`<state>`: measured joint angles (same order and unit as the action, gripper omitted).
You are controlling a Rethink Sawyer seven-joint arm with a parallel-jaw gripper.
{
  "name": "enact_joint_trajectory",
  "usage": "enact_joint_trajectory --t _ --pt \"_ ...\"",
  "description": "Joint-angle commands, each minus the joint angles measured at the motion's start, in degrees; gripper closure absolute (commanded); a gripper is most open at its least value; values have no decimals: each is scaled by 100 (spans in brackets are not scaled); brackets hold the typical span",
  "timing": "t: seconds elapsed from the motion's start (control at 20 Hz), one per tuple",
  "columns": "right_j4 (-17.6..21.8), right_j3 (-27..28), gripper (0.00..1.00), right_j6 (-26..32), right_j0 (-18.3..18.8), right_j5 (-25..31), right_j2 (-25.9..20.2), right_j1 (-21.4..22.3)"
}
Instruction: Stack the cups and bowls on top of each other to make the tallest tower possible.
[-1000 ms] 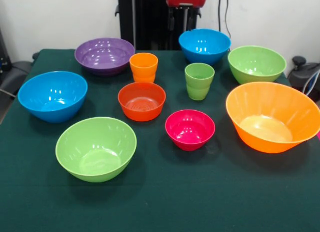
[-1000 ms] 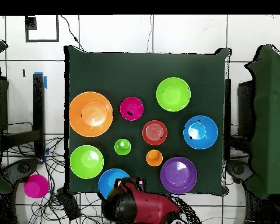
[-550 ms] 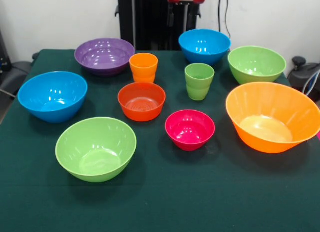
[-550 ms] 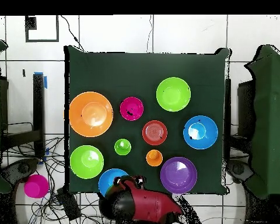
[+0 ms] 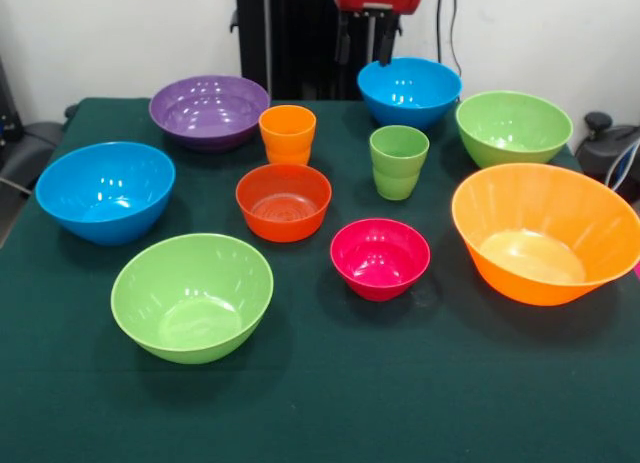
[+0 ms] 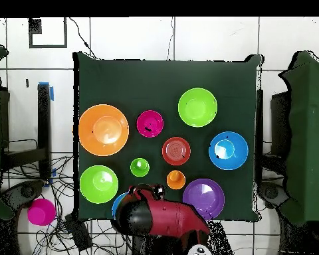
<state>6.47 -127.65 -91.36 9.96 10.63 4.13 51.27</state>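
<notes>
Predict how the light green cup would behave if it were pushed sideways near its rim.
The light green cup stands upright and is taller than it is wide, so a high push would probably tip it rather than slide it. Its round wall suggests it could then roll. It looks like thin plastic, likely light, and the dark cloth may grip its base.

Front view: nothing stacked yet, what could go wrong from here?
1. The orange cup stands close to the purple bowl and the red-orange bowl; a descending end effector could nudge either.
2. The bowls look glossy, so a grip may slip.
3. The arm covers part of one blue bowl from overhead, so its position may be misjudged.
</notes>
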Motion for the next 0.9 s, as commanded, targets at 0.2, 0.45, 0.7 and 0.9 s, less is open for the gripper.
enact_joint_trajectory --t 0.2,0.45,0.7,0.9 --pt "-335 788 0 -1078 178 -275 -340 -1084" --pt "-265 957 0 -959 350 -51 -460 -1204" --pt "-329 1214 0 -1073 254 15 -402 -1482" --pt "-392 1359 0 -1241 202 -184 -404 -1800"
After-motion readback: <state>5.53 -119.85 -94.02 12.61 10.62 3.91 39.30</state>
